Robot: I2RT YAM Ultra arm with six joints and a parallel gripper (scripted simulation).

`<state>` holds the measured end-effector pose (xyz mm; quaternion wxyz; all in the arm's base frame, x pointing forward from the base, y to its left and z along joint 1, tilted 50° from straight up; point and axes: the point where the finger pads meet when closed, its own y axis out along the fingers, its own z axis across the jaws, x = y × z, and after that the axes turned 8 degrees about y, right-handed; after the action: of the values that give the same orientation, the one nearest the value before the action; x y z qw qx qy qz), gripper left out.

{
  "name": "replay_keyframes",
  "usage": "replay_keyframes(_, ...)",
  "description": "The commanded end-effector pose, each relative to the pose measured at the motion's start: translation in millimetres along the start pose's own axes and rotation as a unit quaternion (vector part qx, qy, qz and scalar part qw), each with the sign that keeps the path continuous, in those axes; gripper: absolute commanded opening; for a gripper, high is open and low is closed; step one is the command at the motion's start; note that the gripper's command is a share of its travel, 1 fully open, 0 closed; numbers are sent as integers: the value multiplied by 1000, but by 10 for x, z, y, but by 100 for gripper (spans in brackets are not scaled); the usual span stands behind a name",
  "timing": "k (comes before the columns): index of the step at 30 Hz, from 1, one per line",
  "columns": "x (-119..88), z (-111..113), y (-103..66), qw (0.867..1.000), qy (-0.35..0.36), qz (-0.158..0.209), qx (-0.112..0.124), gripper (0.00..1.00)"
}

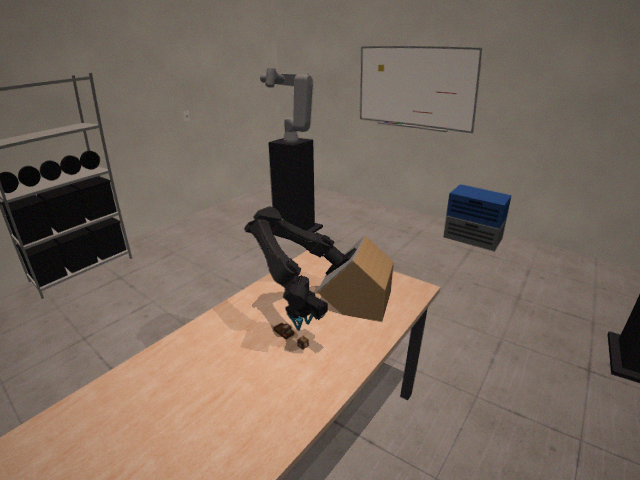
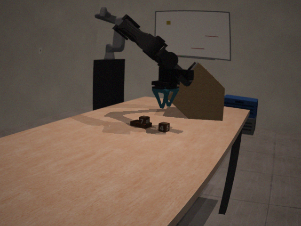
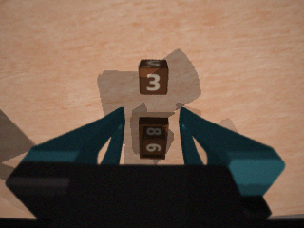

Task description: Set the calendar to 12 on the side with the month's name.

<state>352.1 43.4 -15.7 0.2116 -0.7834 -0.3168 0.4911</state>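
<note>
A small dark tray (image 2: 140, 123) lies on the wooden table with one brown cube (image 2: 144, 119) in it, showing a 7 to the exterior view. In the wrist view this cube (image 3: 153, 138) shows an 8 and a 6. The second cube (image 2: 163, 126) stands on the table beside the tray, showing 4 and 5; in the wrist view it (image 3: 153, 77) has a 3 on top. My gripper (image 2: 166, 103) hangs well above the table, over the cube in the tray, with its teal fingers half apart and nothing between them. It also shows in the top view (image 1: 303, 320).
A large tan box (image 2: 201, 97) stands tilted on the table right behind the gripper, close to the wrist. The table's right edge (image 2: 218, 167) is well away from the cubes. A blue crate (image 1: 478, 217), a shelf (image 1: 51, 180) and a second arm on a black pedestal (image 1: 292, 180) stand on the floor.
</note>
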Motion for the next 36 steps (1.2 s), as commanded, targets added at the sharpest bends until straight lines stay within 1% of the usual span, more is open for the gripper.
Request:
replay_keyframes(1,21,-42,-95,1000,3,-12,-11,47)
replay_keyframes(11,11,7,-31,1000,-3,-8,-8,47)
replay_keyframes(18,32,70,102,1000,-12,-2,-1,47)
replay_keyframes(22,16,45,115,1000,-8,-3,-2,47)
replay_keyframes(23,51,-39,64,1000,0,-11,-12,47)
replay_keyframes(24,36,38,123,1000,-9,-5,-5,47)
replay_keyframes(26,2,74,231,1000,-10,2,4,47)
replay_keyframes(27,0,74,248,1000,-10,2,4,47)
replay_keyframes(30,37,50,219,1000,-11,-5,-4,47)
replay_keyframes(33,4,64,328,1000,-9,-1,3,47)
replay_keyframes(34,-14,40,335,1000,-4,-1,2,47)
replay_keyframes(36,19,51,342,1000,-9,-3,-2,47)
